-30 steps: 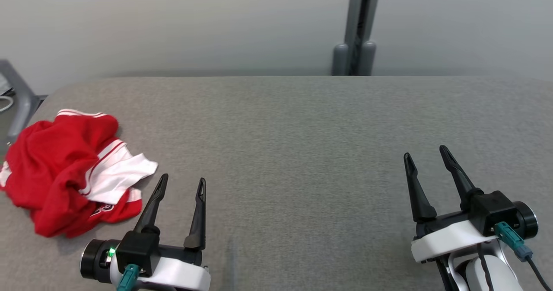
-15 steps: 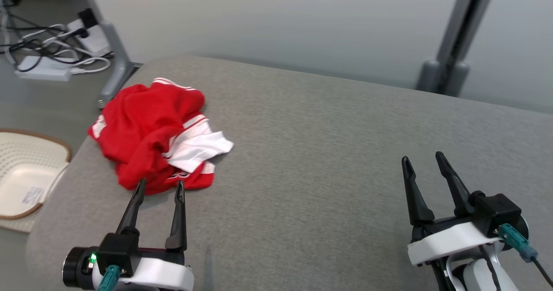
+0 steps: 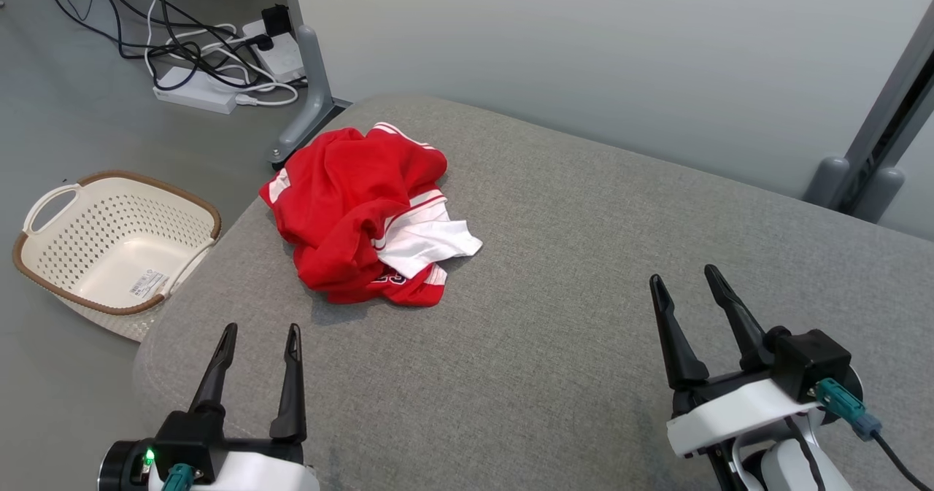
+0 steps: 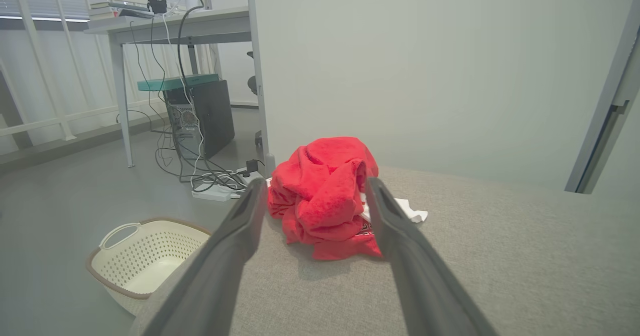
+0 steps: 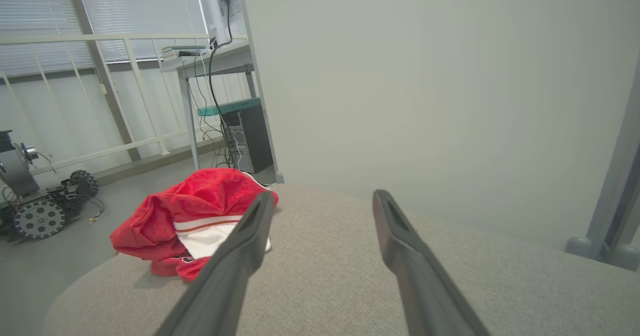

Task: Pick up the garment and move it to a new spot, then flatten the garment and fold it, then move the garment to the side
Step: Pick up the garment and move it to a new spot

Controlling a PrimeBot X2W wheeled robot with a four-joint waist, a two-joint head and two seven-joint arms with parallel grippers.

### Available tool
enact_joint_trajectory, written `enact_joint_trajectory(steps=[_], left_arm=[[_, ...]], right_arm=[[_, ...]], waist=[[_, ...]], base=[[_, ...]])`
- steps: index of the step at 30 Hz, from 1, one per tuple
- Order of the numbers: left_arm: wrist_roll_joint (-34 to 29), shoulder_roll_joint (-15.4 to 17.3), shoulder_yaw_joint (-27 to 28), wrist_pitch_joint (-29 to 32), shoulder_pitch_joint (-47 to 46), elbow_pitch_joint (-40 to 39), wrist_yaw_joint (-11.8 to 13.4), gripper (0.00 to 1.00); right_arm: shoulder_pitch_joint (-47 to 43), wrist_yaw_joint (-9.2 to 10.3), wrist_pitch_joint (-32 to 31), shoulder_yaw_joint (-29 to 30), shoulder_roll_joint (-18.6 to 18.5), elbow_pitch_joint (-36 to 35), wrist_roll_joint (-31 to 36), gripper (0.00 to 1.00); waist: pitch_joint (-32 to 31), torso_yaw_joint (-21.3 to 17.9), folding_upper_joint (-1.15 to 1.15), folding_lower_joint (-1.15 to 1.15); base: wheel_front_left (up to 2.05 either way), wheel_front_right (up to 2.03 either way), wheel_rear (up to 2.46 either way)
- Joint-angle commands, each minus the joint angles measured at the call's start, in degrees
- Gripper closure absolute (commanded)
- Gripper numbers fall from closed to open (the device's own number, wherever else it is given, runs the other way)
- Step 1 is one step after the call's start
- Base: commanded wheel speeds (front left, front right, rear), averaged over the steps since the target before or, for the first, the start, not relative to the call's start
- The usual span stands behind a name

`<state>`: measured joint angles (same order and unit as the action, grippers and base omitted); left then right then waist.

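Note:
The garment (image 3: 361, 210) is a crumpled red jersey with white trim, heaped near the far left corner of the grey padded table (image 3: 569, 272). My left gripper (image 3: 260, 334) hovers open at the table's near left edge, a short way in front of the heap with a gap between them. In the left wrist view the garment (image 4: 322, 196) lies straight ahead between the spread fingers (image 4: 240, 226). My right gripper (image 3: 684, 287) stands open over bare cloth at the lower right. The right wrist view has the garment (image 5: 185, 208) off to the left of the gripper (image 5: 322, 198).
A cream perforated basket (image 3: 109, 239) sits on the floor left of the table. Cables and a power strip (image 3: 204, 60) lie behind it by a grey table leg (image 3: 306, 90). A grey post (image 3: 875, 141) rises at the far right. A wheeled machine (image 5: 35, 206) stands on the floor.
The head camera has turned left, bringing the basket and floor cables into view and shifting the garment toward the centre. Both grippers stay open, holding nothing.

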<state>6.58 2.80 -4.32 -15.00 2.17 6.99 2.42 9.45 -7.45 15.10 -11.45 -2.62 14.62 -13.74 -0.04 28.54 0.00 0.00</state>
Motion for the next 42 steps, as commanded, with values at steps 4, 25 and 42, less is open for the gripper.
enact_joint_trajectory(steps=[4,25,42], left_arm=[[1.2,0.2,0.3,-0.2,0.2,-0.6,0.6,0.00],[4.3,0.6,4.0,-0.2,-5.7,3.7,-4.2,0.00],[16.8,14.2,5.3,14.4,-35.9,23.4,-9.9,0.00]], right_arm=[[1.2,-0.06,0.1,-0.5,-0.5,0.8,-0.4,0.00],[2.5,-0.07,0.1,0.9,-0.5,-1.0,2.8,0.00],[9.0,-0.06,0.1,2.8,-0.5,-2.3,9.8,0.00]], waist=[[0.3,0.2,0.00,0.00],[5.6,-2.9,0.00,0.00],[21.7,-11.5,0.00,0.00]], base=[[0.00,0.00,0.00],[0.00,0.00,0.00],[0.00,0.00,0.00]])
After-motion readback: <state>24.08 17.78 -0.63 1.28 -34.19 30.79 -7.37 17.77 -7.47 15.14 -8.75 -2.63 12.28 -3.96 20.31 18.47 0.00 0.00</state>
